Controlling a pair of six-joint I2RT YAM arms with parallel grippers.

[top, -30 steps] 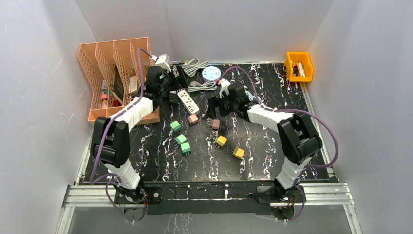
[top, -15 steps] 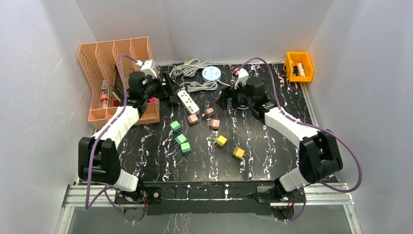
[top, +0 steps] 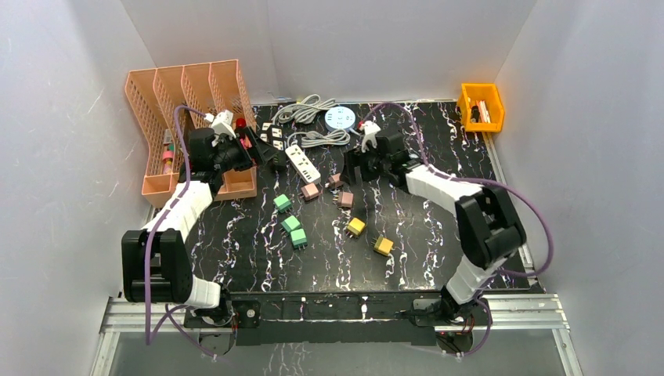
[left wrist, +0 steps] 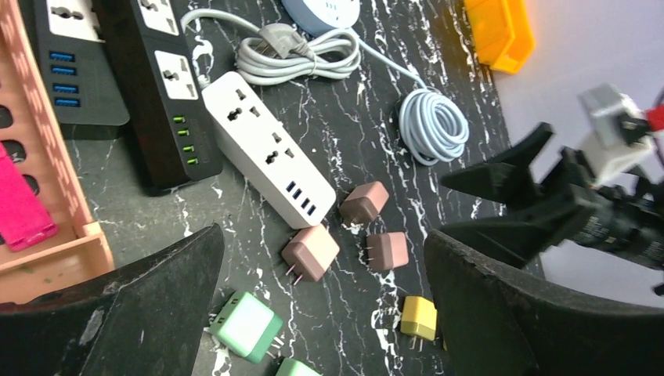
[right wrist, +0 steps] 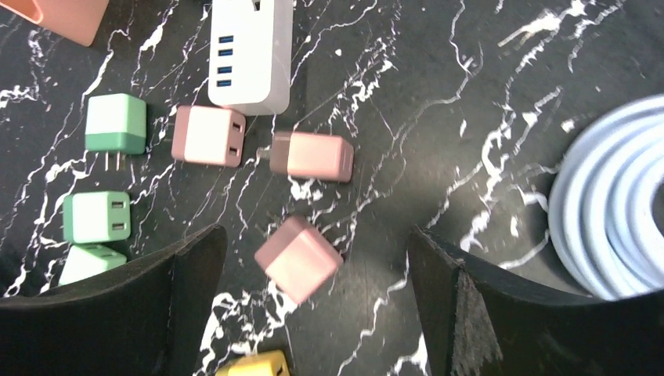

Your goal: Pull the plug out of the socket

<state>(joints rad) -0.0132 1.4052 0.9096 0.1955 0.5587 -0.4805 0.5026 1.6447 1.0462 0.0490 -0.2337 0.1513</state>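
The white socket strip (top: 303,163) lies at the middle back of the table with no plug showing in it. Three pink plugs (top: 335,181) lie loose just off its near end. My right gripper (top: 352,166) hovers open to their right. In the right wrist view a pink plug (right wrist: 298,258) lies on the table between the spread fingers (right wrist: 438,298), touching neither. My left gripper (top: 262,153) is open left of the strip (left wrist: 262,149), nothing in it. Its view looks down over the pink plugs (left wrist: 311,252).
Black power strips (left wrist: 168,86) sit by the orange organiser (top: 188,102) at the back left. Green plugs (top: 291,223) and yellow plugs (top: 355,227) are scattered nearer the front. Coiled cables (left wrist: 433,125), a round white socket (top: 341,118) and a yellow bin (top: 480,106) line the back.
The left gripper has drawn back left, toward the organiser. The right gripper swung to the back and returned. A third pink plug now shows where the right gripper stood a second ago.
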